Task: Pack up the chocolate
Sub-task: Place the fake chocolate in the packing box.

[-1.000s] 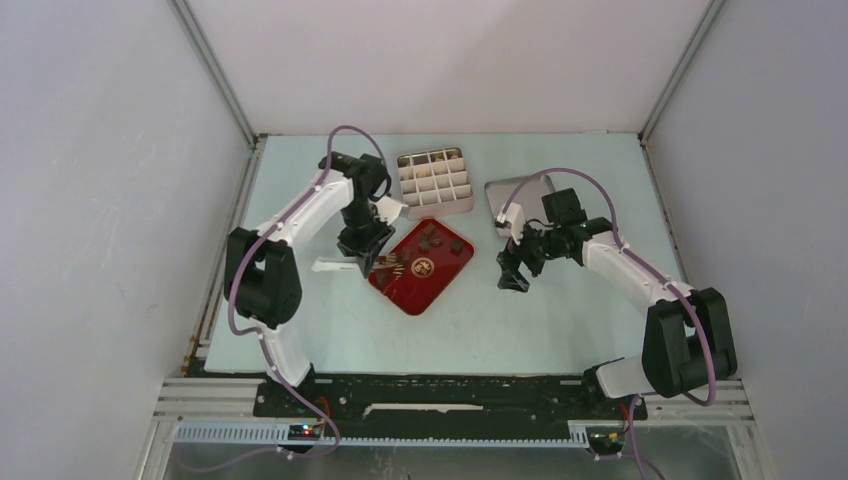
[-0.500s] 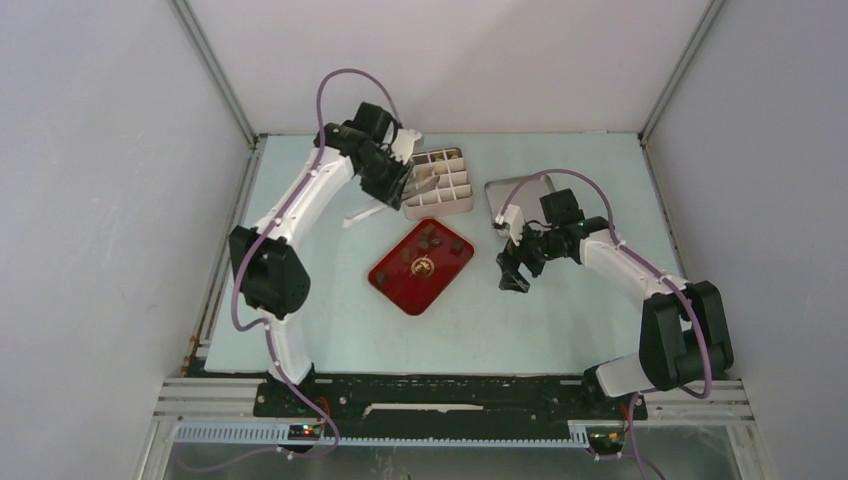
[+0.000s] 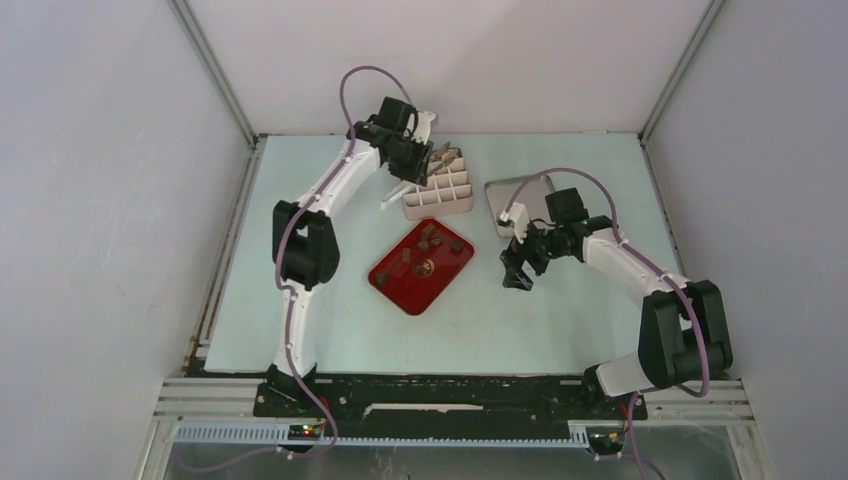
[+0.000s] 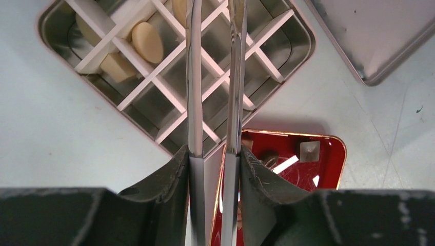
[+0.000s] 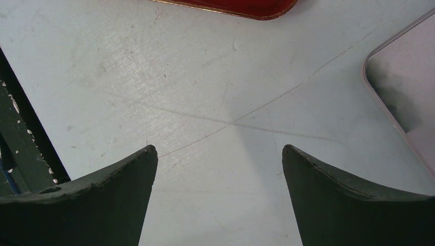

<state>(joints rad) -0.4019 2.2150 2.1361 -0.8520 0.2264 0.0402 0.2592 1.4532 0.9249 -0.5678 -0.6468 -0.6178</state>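
Note:
My left gripper (image 3: 421,160) (image 4: 213,154) is shut on a pair of metal tongs (image 4: 194,77). Its blades reach out over the divided tin box (image 3: 440,186) (image 4: 61,13). The tips run off the top of the left wrist view, so whether they hold a piece is hidden. Cream-white chocolate (image 4: 147,42) lies in the box's cells. Dark chocolate pieces (image 3: 431,239) (image 4: 309,151) lie on the red tray (image 3: 400,285) (image 4: 328,174). To the right of the tray my right gripper (image 3: 515,272) (image 5: 219,154) hangs open over bare table.
The tin's grey lid (image 3: 510,190) (image 4: 379,36) (image 5: 405,87) lies flat to the right of the box, just behind the right gripper. The tray carries a round gold emblem (image 3: 423,266). White walls close in the table on three sides.
The left arm has swung from the red tray's left edge up and back to the divided box, with the tongs still in its jaws. The right arm has barely moved.

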